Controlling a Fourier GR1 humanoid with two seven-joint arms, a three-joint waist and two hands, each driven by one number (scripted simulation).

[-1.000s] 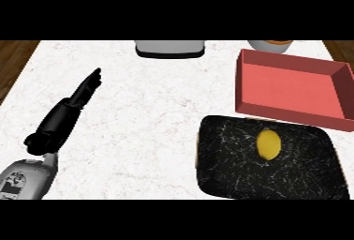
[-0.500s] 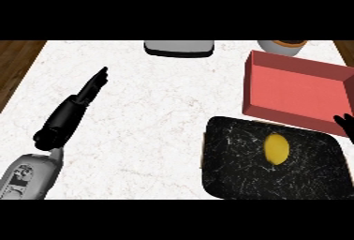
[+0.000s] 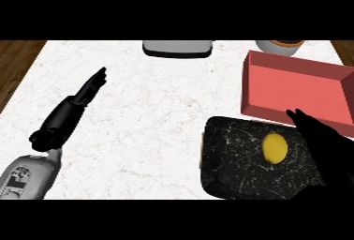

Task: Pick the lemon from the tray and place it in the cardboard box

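Observation:
A yellow lemon (image 3: 274,147) lies on the black speckled tray (image 3: 232,164) at the lower right. Behind the tray sits the red open box (image 3: 297,89). My right hand (image 3: 325,145) comes in from the right edge, fingers straight, just right of the lemon and apart from it; it covers the tray's right side. My left hand (image 3: 72,110) rests on the counter at the left, fingers straight and pointing up and to the right, holding nothing.
A grey appliance (image 3: 177,48) stands at the back centre edge. A bowl-like pot (image 3: 280,45) sits at the back right. Dark wood floor shows past the counter's left edge (image 3: 17,65). White marble counter (image 3: 159,108) lies between my hands.
My right hand has come into view from the right edge and moved in over the tray beside the lemon. The view has shifted slightly; the left hand keeps its pose.

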